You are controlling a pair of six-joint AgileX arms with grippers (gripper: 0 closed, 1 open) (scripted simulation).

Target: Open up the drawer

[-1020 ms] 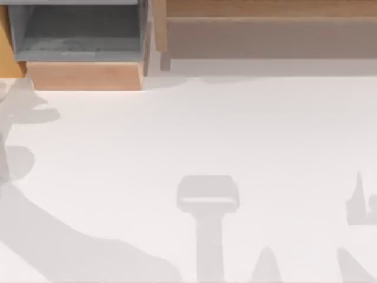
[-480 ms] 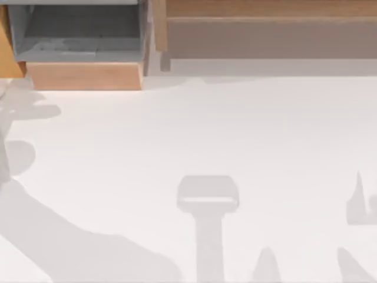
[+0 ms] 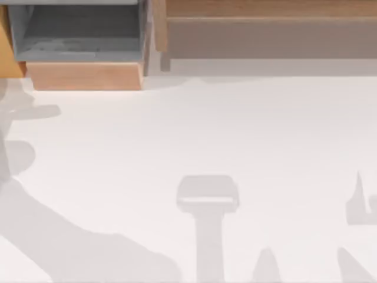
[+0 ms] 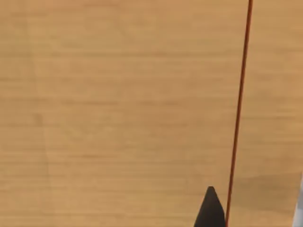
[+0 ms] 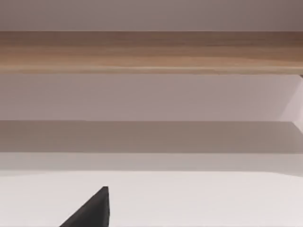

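- Although little of it shows, the drawer [image 3: 7,59] sits at the far left edge of the top view, a narrow orange-brown strip just beside the grey-lined tan drawer [image 3: 82,75].
- We judge the job unfinished or at best part done: the strip's near end lies roughly level with the tan drawer's front, which hints at some travel. We cannot tell how far it is pulled out, since most of it is cut off by the picture's edge.
- As far as we can judge, its long axis runs from the back of the table toward the near side, with the front facing the near edge, so any further pull would go that way.
- Our left gripper [image 4: 210,213] is close against an orange-brown wood panel [image 4: 118,104], next to a thin dark-red seam [image 4: 239,113]. We cannot tell whether it is clenched on anything or released.
- Further right, a long pale-brown shelf board [image 3: 265,9] runs along the back, and the white table [image 3: 194,130] carries only shadows.
- Our right gripper [image 5: 90,210] hovers over the table facing that board [image 5: 151,49], well apart from the drawer and seemingly idle. We cannot tell its state either.
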